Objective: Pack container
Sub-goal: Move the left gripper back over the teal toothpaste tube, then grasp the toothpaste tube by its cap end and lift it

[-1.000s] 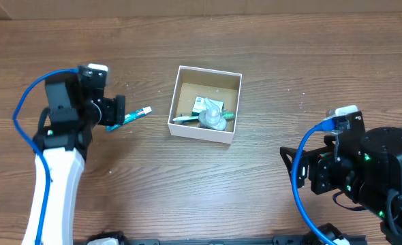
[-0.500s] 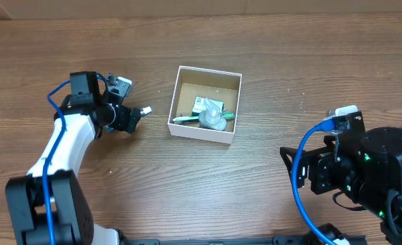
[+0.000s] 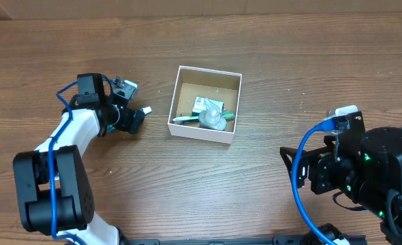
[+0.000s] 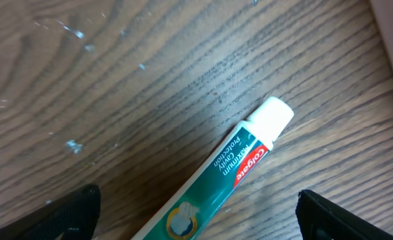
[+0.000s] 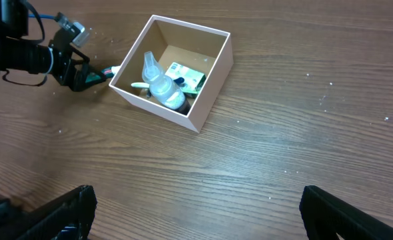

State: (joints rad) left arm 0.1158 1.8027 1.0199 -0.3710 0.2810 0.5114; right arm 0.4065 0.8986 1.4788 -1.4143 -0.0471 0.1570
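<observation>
Green toothpaste tube (image 4: 224, 172) under wide-spread L gripper (image 4: 200, 205) (container (image 3: 201, 132) close by).

The container (image 3: 200, 134) sits mid-bench (image 3: 269, 41), with a toothbrush (image 3: 183, 119), a packet (image 3: 199, 103) and a small bottle (image 3: 215, 120) in its near half. A toothpaste tube (image 4: 224, 175) lies on the bench just left of it, between the left jaws, cap towards the container.

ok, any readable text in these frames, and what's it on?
"Colgate": red band on the tube.
"Maximum Cavity Protection": small print beside it on the tube, just legible.
Packet in the container: print too small to read.
No other text shows.
</observation>
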